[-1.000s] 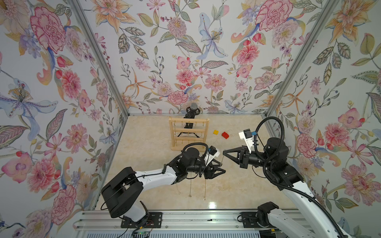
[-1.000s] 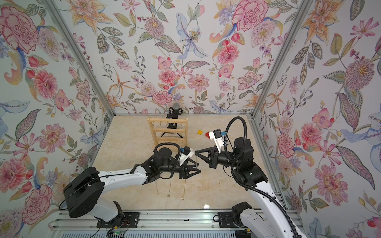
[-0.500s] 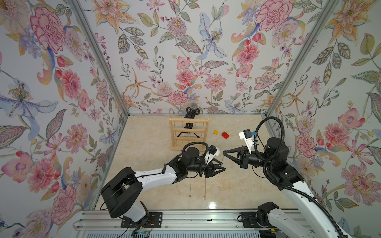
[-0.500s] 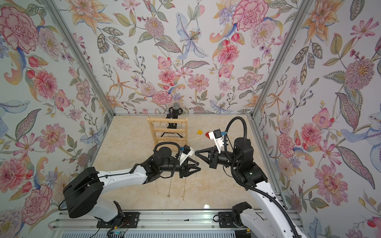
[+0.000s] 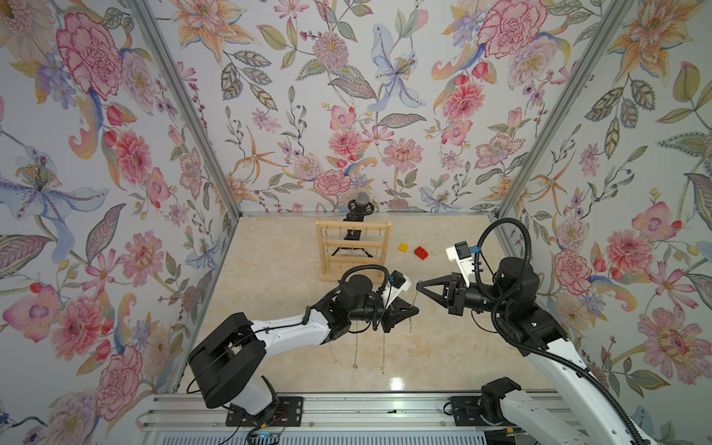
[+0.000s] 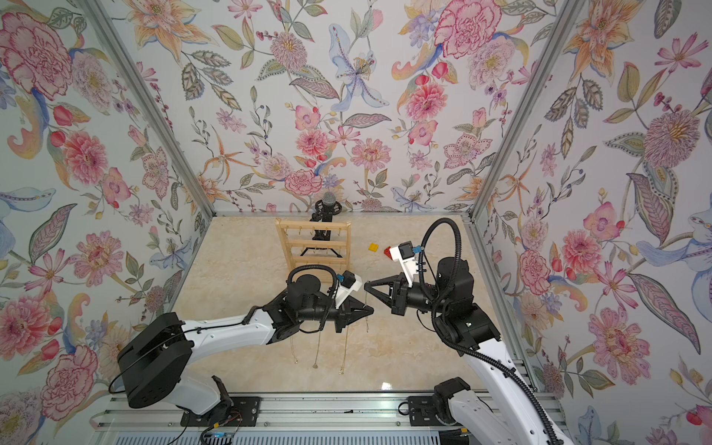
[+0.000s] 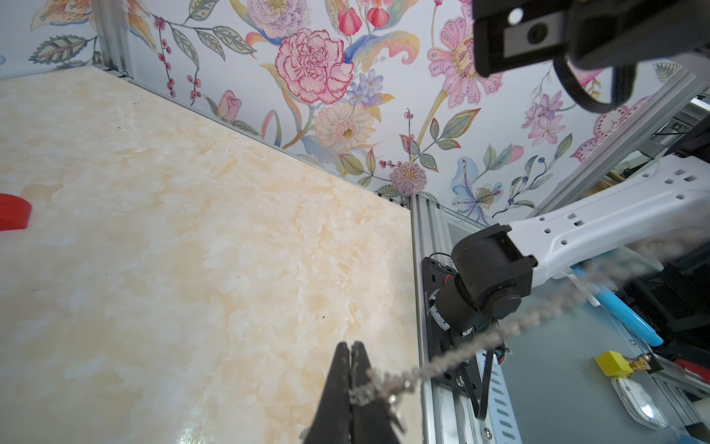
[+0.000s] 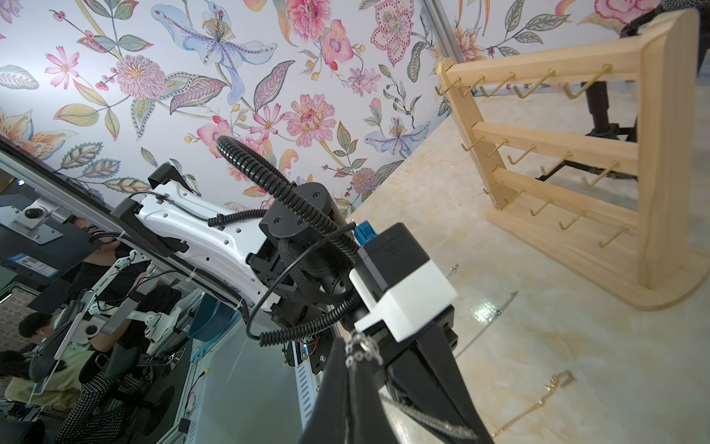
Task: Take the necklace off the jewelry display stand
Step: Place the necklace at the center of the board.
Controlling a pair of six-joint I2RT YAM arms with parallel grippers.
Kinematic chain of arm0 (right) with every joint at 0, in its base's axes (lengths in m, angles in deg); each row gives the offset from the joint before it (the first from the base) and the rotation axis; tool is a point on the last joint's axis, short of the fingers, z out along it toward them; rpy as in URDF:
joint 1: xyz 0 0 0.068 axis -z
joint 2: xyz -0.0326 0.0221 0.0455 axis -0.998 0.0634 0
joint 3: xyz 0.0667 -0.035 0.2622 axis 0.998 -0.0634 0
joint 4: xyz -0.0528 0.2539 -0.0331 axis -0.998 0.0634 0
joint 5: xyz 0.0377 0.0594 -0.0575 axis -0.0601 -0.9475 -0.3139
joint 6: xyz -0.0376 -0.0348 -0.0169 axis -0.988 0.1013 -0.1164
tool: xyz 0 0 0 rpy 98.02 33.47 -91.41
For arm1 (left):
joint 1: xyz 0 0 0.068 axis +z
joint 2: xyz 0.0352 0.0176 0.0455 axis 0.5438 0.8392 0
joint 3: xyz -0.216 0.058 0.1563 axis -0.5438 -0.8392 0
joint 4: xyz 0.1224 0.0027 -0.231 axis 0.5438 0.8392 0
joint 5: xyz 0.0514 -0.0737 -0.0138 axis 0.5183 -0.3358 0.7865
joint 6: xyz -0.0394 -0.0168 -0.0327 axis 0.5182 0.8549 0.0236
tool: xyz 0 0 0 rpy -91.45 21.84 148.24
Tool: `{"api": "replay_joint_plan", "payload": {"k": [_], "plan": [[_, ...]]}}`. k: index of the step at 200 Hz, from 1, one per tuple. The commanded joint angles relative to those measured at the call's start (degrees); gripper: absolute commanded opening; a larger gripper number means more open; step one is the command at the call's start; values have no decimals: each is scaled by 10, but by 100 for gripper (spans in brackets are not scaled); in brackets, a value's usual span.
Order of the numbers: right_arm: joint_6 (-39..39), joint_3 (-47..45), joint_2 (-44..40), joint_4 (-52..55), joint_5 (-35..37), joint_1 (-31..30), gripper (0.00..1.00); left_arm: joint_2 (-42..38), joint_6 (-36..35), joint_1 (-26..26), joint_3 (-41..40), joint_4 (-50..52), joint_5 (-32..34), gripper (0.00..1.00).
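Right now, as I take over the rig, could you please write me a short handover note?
Left gripper: shut on the silver necklace.
Right gripper: shut on what appears to be the same chain.
Both hold it in front of the jewelry display stand, apart from it.
Done: it is off the stand. Gold chains lie on the table.
Left: lay it down and release; check a thin chain that seems to hang by one stand post.

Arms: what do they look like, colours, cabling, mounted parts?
The left arm and right arm have white links, black joints and black bases on a silver rail. Each ends in black tapered fingers and bears a white-and-black camera with a blue plug. Each carries a loop of ribbed black conduit.
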Motion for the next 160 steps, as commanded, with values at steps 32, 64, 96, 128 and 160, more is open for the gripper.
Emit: {"api": "replay_joint_plan", "payload": {"k": [32, 64, 96, 128, 160], "plan": [[5, -4, -4, 5, -2, 4, 0, -21, 7, -12, 3, -19, -4, 0], [6, -5, -10, 7, 11, 5, 0, -23, 20, -15, -8, -28, 1, 0], [10, -8, -18, 10, 27, 6, 0, -13, 46, -20, -19, -51, 3, 0], [17, -17, -35, 16, 48, 7, 0, 1, 69, -32, -24, -72, 9, 0], [19, -27, -51, 31, 80, 10, 0, 16, 98, -48, -34, -104, 15, 0]]}}
